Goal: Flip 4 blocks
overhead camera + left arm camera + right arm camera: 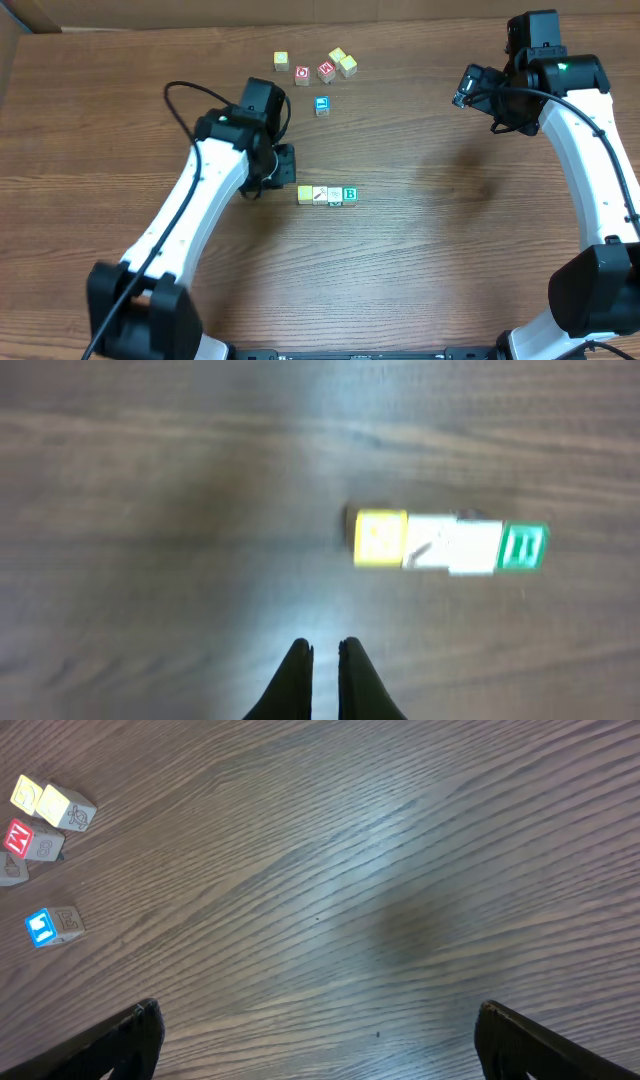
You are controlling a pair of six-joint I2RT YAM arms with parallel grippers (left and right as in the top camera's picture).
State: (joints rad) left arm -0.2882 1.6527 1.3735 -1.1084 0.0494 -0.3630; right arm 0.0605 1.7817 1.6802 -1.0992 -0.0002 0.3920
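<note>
1. Worktop (430,250): wood-grain surface carrying all items.

2. Left arm (200,200): white links with black joints. It reaches from the near edge towards the middle of the worktop.

3. Right arm (590,130): same build. It reaches along the right side towards the far edge.

4. Left pincer (323,660): fingers pressed together with only a thin slit between the tips, and nothing between them. In the overhead view it stands just beside the left end of the block row, not touching it.

5. Right pincer (318,1020): fingers spread wide and holding nothing. It hangs over bare wood, well apart from the row.

6. Blocks (327,195): four cubes in one straight line near the middle of the worktop, sides touching or nearly so.
   - The long axis runs left to right in the overhead view, roughly parallel to the near edge.
   - Order from the left pincer's end:
     - yellow-faced block (305,194)
     - block with a dark diagonal mark (320,195)
     - pale block (335,197)
     - green "B" block (349,193), the letter upright as seen from the near edge
   - The left wrist view is blurred, and the print is not legible there.

7. Loose cubes, near the far edge and well apart from the row:
   - blue-printed cube (322,104)
   - two red-printed cubes (302,74)
   - three yellowish cubes (347,66)
</note>
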